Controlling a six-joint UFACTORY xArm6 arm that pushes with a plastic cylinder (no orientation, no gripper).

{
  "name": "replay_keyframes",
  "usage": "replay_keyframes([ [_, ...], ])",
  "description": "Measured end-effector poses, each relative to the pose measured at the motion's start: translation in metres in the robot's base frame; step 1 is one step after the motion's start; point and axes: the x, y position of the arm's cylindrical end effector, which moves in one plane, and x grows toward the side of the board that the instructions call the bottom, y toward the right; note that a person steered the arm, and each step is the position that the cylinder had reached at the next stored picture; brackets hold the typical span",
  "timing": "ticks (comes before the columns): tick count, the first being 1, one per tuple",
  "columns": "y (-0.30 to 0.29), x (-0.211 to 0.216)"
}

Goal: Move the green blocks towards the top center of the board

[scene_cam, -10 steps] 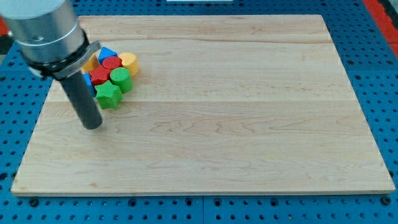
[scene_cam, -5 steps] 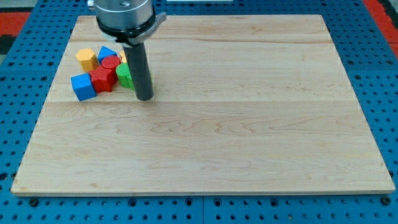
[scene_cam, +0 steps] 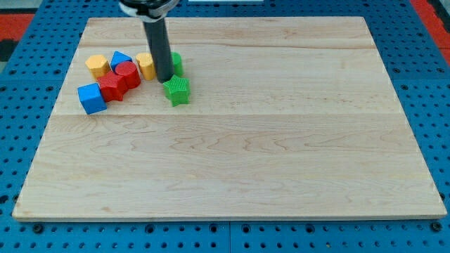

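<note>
We count eight blocks on the wooden board (scene_cam: 281,176), all gathered in its upper left part. Two are green: a green star block (scene_cam: 177,91) standing a little apart at the right edge of the group, and a second green block (scene_cam: 176,64) just above it, mostly hidden behind the rod, so we cannot make out its shape with confidence. Two are yellow: one yellow block (scene_cam: 97,66) at the view's left and another yellow block (scene_cam: 145,65) touching the rod's left side. Two are blue: a blue cube (scene_cam: 91,98) lowest left and a blue block (scene_cam: 120,59), seemingly triangular, near the top. Two are red: a red cylinder (scene_cam: 128,73) and a red star block (scene_cam: 112,87), touching each other. We have no gripper; my tip (scene_cam: 165,79) rests between the two green blocks, just beside both, holding nothing.
</note>
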Motion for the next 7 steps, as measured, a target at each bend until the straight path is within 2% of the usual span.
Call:
replay_keyframes([
  [1,0.061,-0.014],
  [2,0.036,0.010],
  [3,0.057,0.068],
  [4,0.005,0.094],
  [5,-0.012,0.027],
  [6,0.034,0.003],
  [7,0.085,0.004],
])
